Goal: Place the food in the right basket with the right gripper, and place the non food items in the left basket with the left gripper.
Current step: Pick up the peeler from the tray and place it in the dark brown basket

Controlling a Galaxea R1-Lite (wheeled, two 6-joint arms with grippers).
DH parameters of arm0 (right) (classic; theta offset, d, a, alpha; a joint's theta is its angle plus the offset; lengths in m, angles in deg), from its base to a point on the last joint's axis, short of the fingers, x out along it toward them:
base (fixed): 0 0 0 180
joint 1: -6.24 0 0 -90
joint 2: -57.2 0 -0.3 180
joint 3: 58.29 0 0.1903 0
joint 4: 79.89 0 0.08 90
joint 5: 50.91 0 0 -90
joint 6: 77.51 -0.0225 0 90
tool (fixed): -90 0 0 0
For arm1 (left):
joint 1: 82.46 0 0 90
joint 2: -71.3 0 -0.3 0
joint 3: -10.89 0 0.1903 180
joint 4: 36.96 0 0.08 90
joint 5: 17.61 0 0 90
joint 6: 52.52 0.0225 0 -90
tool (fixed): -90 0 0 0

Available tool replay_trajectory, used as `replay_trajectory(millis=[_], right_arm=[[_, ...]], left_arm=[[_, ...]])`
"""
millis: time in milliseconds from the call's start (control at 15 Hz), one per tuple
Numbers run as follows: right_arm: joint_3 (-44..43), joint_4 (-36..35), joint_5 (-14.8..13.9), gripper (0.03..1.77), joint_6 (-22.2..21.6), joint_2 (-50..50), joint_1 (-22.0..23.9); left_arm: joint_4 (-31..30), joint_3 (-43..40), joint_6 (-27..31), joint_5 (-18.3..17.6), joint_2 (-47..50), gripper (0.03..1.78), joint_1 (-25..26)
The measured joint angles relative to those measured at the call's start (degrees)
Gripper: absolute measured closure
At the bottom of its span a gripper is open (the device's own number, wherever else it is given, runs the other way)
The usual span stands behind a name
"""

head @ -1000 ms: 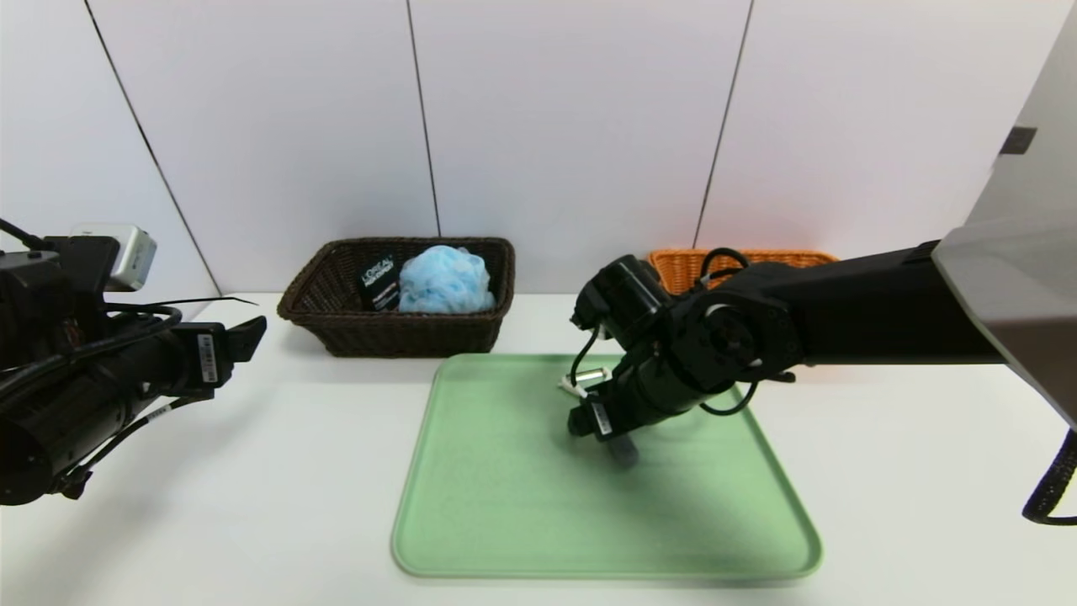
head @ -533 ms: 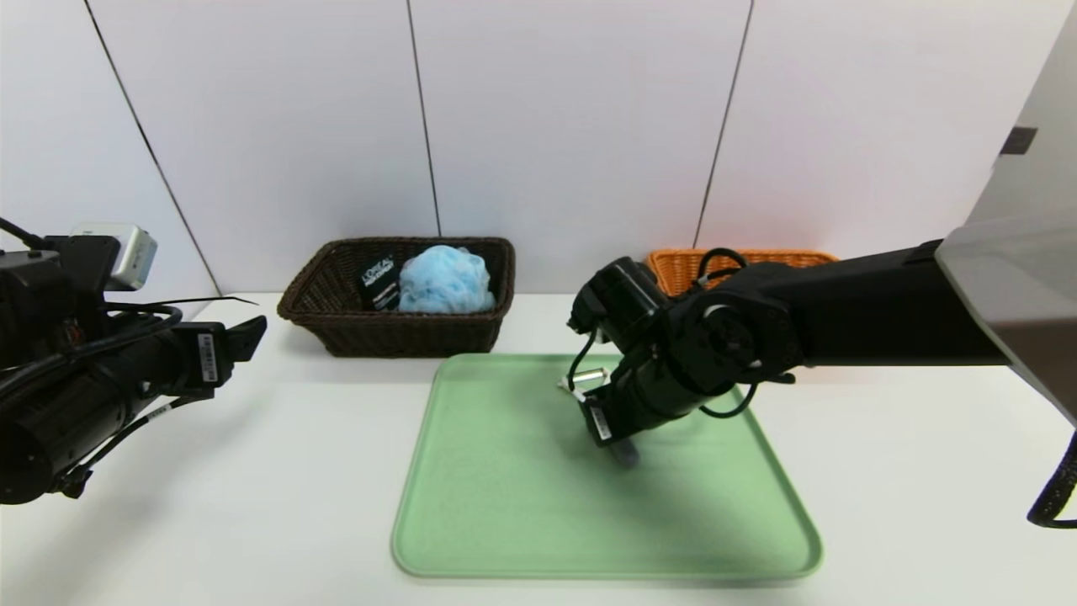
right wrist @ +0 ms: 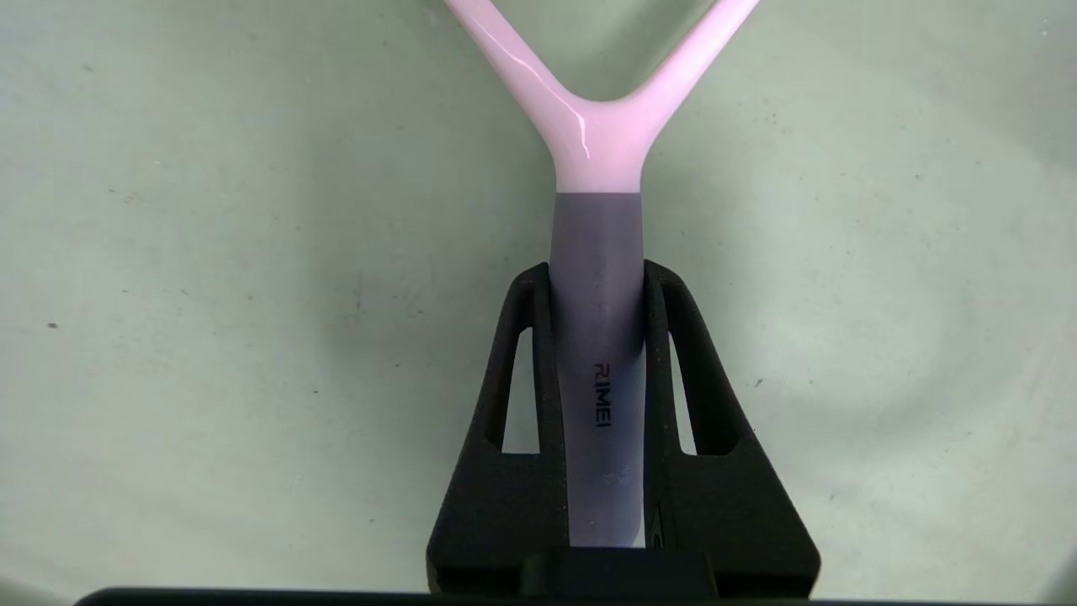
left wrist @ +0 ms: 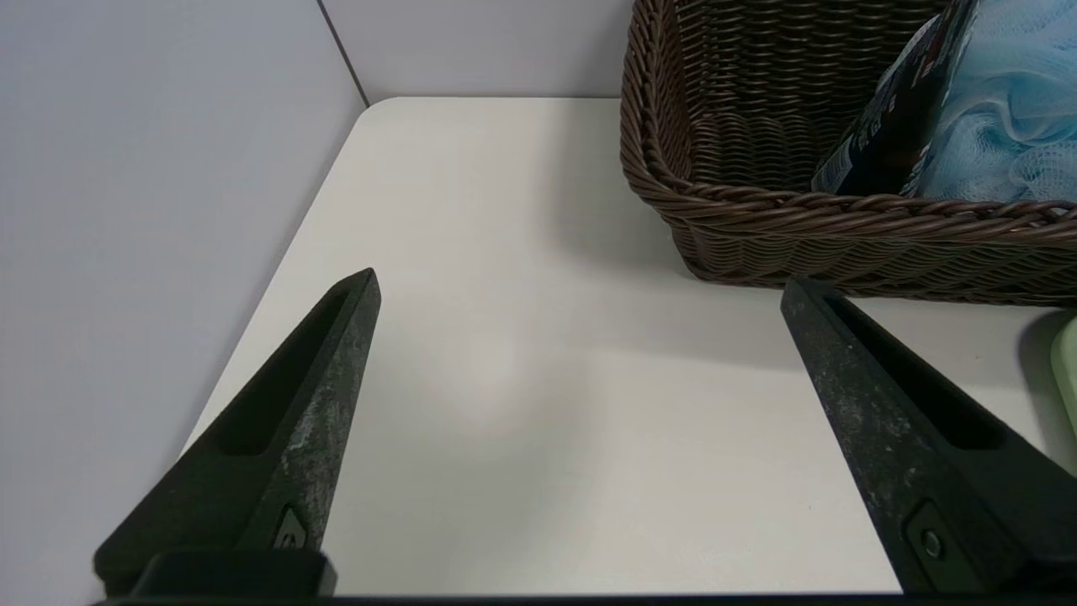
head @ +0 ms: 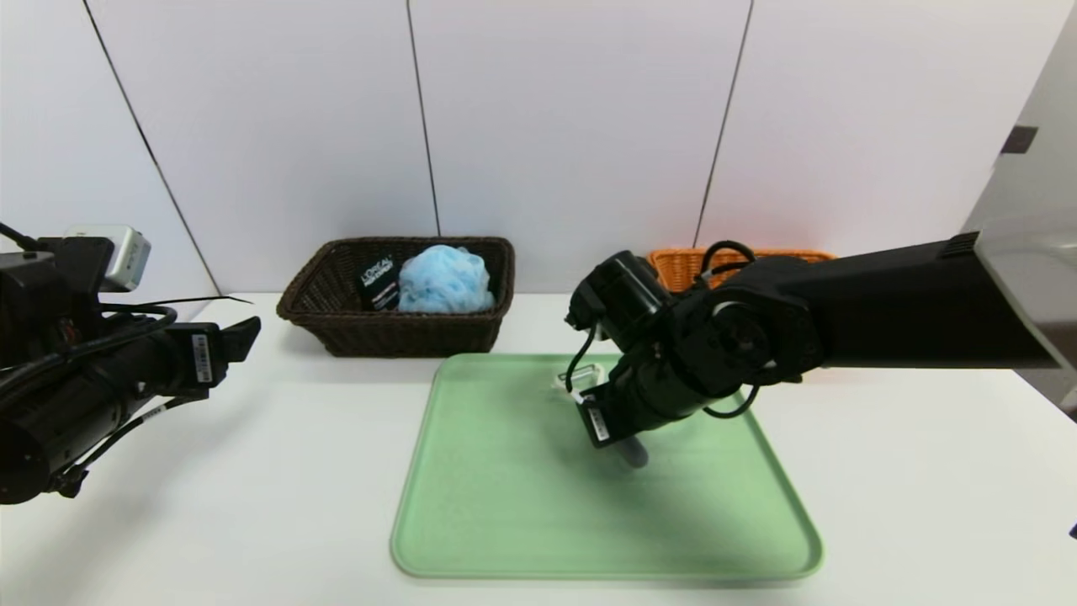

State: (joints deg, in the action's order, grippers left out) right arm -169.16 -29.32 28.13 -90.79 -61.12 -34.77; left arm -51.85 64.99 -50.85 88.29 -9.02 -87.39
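Jaws of right gripper (right wrist: 597, 278) clamp smooth grey-handled peeler (right wrist: 596, 252).

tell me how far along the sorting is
Done: the pouf and black tube lie in the dark basket. In hand: the right gripper has its jaws shut on the peeler over the green tray. Left: getting it into the dark basket.

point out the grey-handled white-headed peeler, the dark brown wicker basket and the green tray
grey-handled white-headed peeler (right wrist: 597, 337), right wrist view, grey handle
dark brown wicker basket (head: 395, 332), head view, front wall
green tray (head: 505, 505), head view, bare floor
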Motion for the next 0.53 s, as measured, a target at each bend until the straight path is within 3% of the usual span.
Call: replay_trajectory(millis=[133, 267, 533], right_arm=[[-0.5, -1.3, -1.9, 1.53, 0.8, 1.6, -0.3], [-1.7, -4.3, -5.3, 1.53, 5.7, 3.6, -0.5], [-5.3, -21.2, -5.7, 1.53, 13.0, 4.5, -2.4]], left_arm=[[0.0, -0.2, 0.0, 0.0, 0.0, 0.12, 0.2], [0.0, -0.4, 0.0, 0.0, 0.0, 0.12, 0.2], [-0.2, -0.5, 0.1, 0.1, 0.2, 0.12, 0.3]])
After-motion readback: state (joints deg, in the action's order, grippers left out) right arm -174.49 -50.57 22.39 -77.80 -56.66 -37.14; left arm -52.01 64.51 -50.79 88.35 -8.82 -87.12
